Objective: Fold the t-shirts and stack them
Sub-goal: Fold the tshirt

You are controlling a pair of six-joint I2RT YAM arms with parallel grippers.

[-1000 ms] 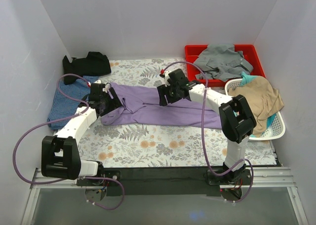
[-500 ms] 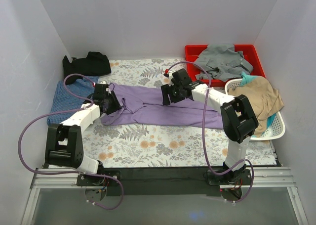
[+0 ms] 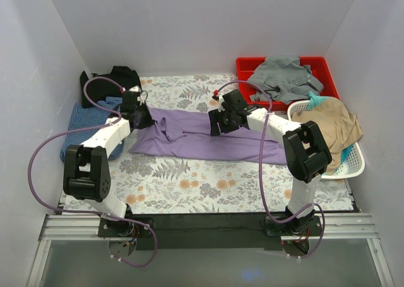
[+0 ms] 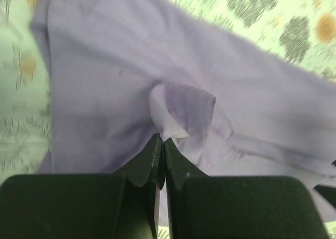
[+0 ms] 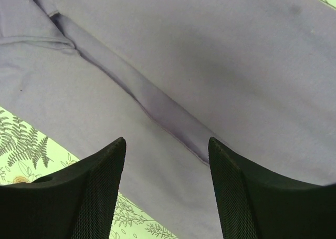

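Three shirts on the flowered bench (image 3: 189, 183). In the middle, the lilac shirt (image 3: 196, 143), spread long from left to right. In the far left corner, the black shirt (image 3: 101, 82), crumpled. Just in front of it, the blue checked shirt (image 3: 77, 129), lying loose near the left wall.

At the far left end of the lilac shirt, the left pincer (image 3: 140, 118), its fingers (image 4: 149, 157) pressed together on a small raised fold (image 4: 181, 110) of the cloth. One second ago wide apart on this end of the shirt; since then moved toward the back and closed on the cloth.

Over the far edge of the lilac shirt, near its middle, the right pincer (image 3: 218, 126), its fingers (image 5: 100, 181) well apart above a long crease (image 5: 157, 113). Contact with the cloth not possible to tell. Almost in the same place as one second ago, only a little further right.

At the right side, a red tray (image 3: 243, 65) with grey cloth (image 3: 284, 77) and a white basket (image 3: 353, 168) with tan cloth (image 3: 331, 126), both unchanged.
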